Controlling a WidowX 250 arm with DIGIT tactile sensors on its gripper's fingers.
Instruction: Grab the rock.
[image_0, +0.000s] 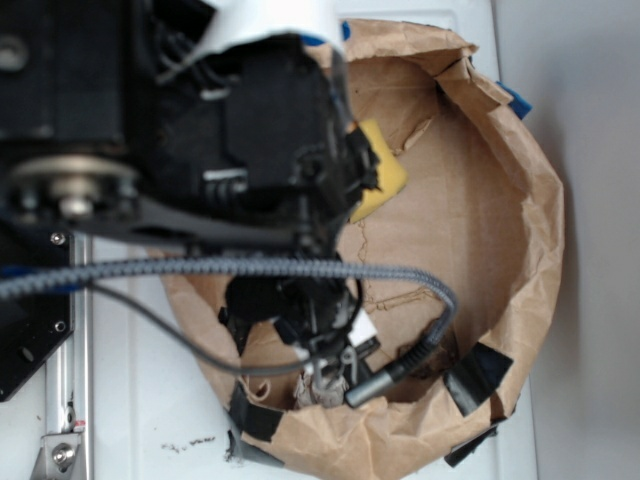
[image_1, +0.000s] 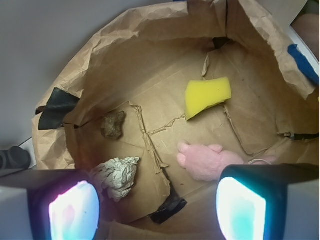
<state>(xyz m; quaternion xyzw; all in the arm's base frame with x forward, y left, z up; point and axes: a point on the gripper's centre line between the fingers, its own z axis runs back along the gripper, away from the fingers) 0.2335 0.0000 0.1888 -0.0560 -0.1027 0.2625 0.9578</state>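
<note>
The brown paper bin (image_1: 150, 60) with low crumpled walls holds 4 things. A pink soft toy (image_1: 205, 161) lies near the bin's front wall, on the right. A yellow sponge (image_1: 207, 96) lies further back. A pale wrinkled lump (image_1: 117, 175) is at the front left. The rock (image_1: 113, 125) lies just behind that lump, near the left wall. The gripper (image_1: 157, 210) hangs above the bin, fingers wide apart and empty.

Plain white tabletop (image_0: 150, 400) under a crumpled brown paper enclosure (image_0: 520, 200) patched with black tape (image_0: 478, 375) and blue tape (image_0: 515, 100). Pale grey wall (image_1: 45, 40) behind. Soft, even lighting.
</note>
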